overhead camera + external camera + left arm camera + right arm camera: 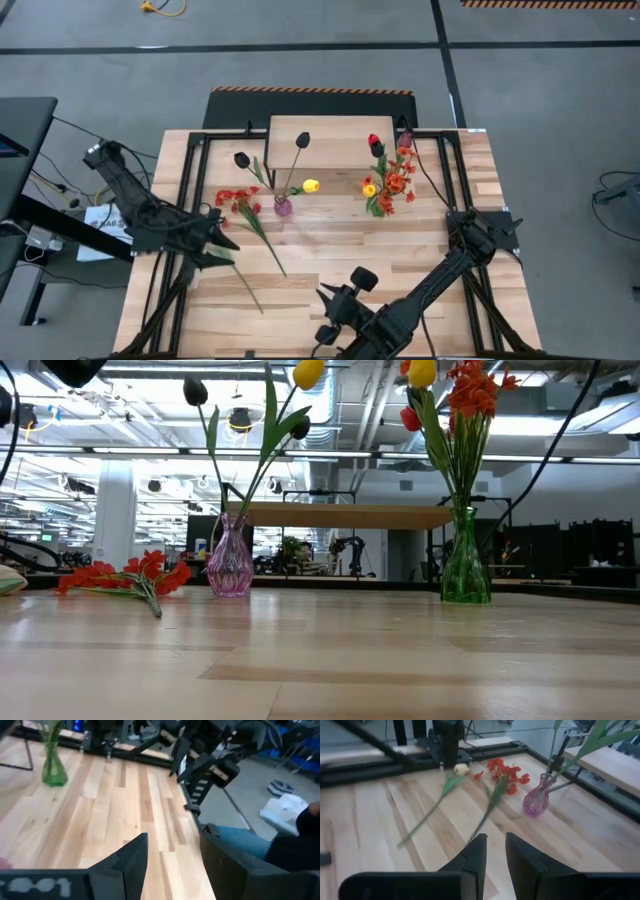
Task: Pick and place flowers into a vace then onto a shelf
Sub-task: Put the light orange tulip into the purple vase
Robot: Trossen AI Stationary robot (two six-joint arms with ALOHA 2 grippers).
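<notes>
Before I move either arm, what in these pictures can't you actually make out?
- Low view: the loose pale-headed tulip on a long green stem is cut off by the left edge.
- Low view: both tools are out of frame.
- High view: the left tool overlaps that tulip's head, so contact is unclear.
- Left wrist view: the green glass vase shows, but its flowers are cut off by the top edge.

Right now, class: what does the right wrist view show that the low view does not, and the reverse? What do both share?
Only the right wrist view shows the whole loose flower with a pale head lying on the table, and the right gripper, empty. Only the low view shows the green vase with its bouquet. Both show the pink vase and the orange-red spray lying flat.
</notes>
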